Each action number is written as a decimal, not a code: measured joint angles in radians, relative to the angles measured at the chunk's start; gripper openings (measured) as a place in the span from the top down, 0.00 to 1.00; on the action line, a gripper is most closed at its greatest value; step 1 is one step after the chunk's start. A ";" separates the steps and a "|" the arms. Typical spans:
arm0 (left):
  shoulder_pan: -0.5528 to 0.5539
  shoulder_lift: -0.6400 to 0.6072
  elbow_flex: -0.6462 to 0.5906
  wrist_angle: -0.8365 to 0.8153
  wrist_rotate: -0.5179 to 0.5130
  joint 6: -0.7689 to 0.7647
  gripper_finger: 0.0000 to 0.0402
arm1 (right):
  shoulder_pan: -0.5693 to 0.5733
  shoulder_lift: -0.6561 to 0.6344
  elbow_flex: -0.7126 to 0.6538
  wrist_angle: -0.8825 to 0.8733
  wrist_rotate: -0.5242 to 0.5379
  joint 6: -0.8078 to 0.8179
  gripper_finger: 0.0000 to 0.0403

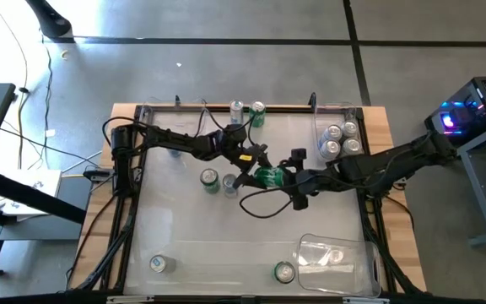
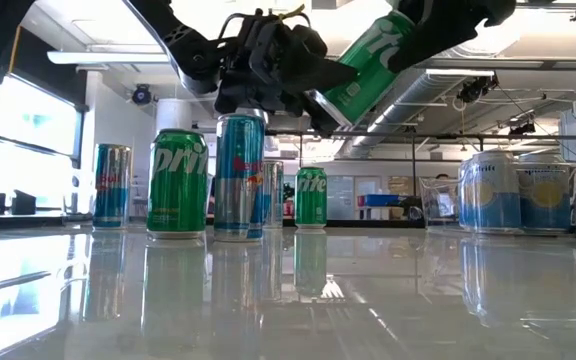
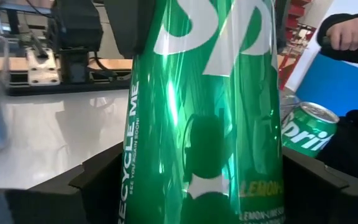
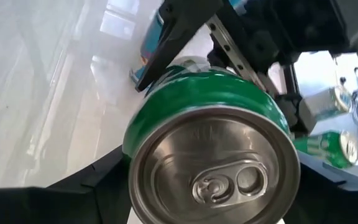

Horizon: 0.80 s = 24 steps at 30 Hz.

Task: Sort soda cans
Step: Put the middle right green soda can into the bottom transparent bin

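A green Sprite soda can (image 1: 268, 176) hangs tilted in the air over the table's middle (image 2: 373, 60), its silver lid toward the right. My left gripper (image 1: 254, 167) reaches it from the left and my right gripper (image 1: 288, 178) from the right; each is shut on this can. Two more cans (image 1: 209, 179) (image 1: 229, 187) stand upright on their bases just left of the handover spot. Other cans stand at the far edge (image 1: 247, 111) and near edge (image 1: 158, 264) (image 1: 284, 272). Silver-white cans (image 1: 341, 139) stand in a clear bin. My left gripper (image 3: 201, 180) pinches the green can's side wall (image 3: 142, 155) between its two fingers (image 3: 98, 180), which lie across the can. It comes from the table's left. The can is lifted clear and tilted. My right gripper (image 4: 213, 177) grips the can at its lid end, a finger (image 4: 98, 177) on each side of the wall just below the rim (image 4: 132, 140). It comes from the table's right, with the lid facing its wrist. The can is clear of the table.
A clear bin (image 1: 357, 114) sits at the far right corner, another clear bin (image 1: 336, 257) lies at the near right. A blue can (image 2: 111, 185), green cans (image 2: 178, 183) (image 2: 311, 195) and a blue-silver can (image 2: 238, 175) stand under the arms. A person's hand (image 3: 353, 31) shows beyond the table.
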<state>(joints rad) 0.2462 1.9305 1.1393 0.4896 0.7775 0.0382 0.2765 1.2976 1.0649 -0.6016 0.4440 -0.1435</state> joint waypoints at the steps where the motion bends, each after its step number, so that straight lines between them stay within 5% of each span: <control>1: 0.005 0.000 0.000 -0.001 -0.005 0.000 0.21 | -0.002 0.000 0.000 -0.009 0.001 0.016 0.27; 24: -0.024 0.000 -0.001 -0.065 -0.068 0.087 0.26 | -0.093 0.000 0.000 -0.001 -0.150 0.088 0.25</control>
<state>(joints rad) 0.2218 1.9308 1.1383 0.4244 0.7096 0.1249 0.1831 1.2980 1.0645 -0.6030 0.2942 -0.0558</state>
